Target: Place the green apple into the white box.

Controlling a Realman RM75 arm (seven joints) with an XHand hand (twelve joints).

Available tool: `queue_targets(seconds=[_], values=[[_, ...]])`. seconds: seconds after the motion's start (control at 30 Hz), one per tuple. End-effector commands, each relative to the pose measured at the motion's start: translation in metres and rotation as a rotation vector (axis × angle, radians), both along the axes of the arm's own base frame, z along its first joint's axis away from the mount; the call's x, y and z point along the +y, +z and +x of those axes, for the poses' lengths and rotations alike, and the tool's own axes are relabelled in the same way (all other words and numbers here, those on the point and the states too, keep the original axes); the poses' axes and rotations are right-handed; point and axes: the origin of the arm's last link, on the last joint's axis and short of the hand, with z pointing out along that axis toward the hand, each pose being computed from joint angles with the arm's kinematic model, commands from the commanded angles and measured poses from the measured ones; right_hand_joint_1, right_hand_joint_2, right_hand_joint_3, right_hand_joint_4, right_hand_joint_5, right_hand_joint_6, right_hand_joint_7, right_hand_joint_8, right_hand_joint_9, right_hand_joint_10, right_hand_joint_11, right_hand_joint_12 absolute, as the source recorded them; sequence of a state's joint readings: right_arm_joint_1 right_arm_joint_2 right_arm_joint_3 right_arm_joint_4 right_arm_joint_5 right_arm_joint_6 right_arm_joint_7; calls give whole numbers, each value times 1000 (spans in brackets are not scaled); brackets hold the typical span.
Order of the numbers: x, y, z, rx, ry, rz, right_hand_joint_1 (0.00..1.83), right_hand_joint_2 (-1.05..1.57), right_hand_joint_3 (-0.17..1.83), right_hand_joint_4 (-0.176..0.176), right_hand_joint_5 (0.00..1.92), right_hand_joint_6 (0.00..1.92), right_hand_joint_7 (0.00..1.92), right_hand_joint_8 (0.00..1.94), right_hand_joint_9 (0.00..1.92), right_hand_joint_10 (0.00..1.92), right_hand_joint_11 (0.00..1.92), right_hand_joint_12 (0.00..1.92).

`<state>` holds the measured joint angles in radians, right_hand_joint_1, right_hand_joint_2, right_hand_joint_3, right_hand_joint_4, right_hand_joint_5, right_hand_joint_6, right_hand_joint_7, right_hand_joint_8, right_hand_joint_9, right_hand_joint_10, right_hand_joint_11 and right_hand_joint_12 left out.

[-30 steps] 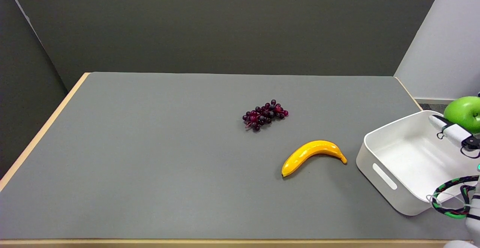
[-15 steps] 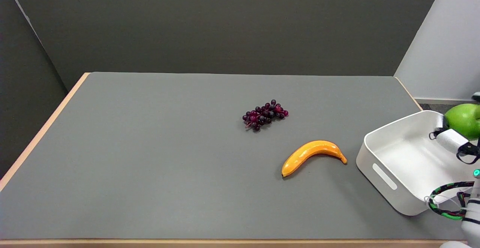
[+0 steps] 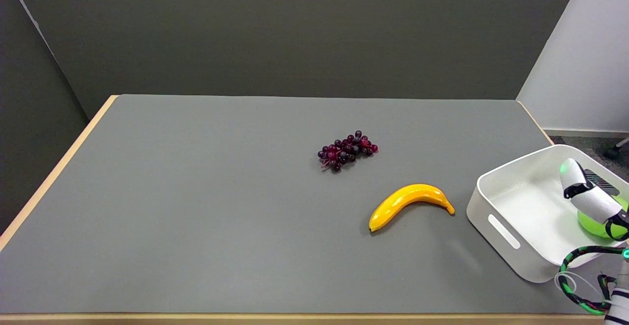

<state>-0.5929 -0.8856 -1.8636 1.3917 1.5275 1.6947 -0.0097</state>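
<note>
Green apple (image 3: 589, 222) sat low inside the white box (image 3: 511, 207), right hand (image 3: 592, 199) draped over it; couldn't tell whether the fingers gripped or had let go. Risk: lifting out while clamped would drag the apple out or tip the box off the counter (image 3: 196, 217) edge.

You've got a grey table (image 3: 196, 207) with pale wood edging, dark olive wall (image 3: 295, 30) behind, white wall (image 3: 585, 69) at right, grey carpet floor (image 3: 585, 144) below it.
</note>
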Motion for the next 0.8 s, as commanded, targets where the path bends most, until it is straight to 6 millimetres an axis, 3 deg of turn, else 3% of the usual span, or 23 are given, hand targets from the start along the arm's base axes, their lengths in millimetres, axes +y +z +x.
queue_targets(seconds=[0.03,0.27,0.43,0.57,0.8], values=[[-7,-30,16,27,268,192,332,510,682,-2,-1,-1,-1,-1,-1,-1,-1,609],[-31,-68,60,142,459,437,179,498,857,7,19,81,-1,-1,-1,-1,-1,590],[-45,-116,88,227,499,623,184,497,883,18,38,199,5,114,-1,30,-1,573],[-60,-159,95,257,421,764,186,500,873,6,44,269,31,116,-1,94,-1,584],[-81,-232,94,270,328,982,199,506,863,-6,40,206,6,120,-1,-1,-1,477]])
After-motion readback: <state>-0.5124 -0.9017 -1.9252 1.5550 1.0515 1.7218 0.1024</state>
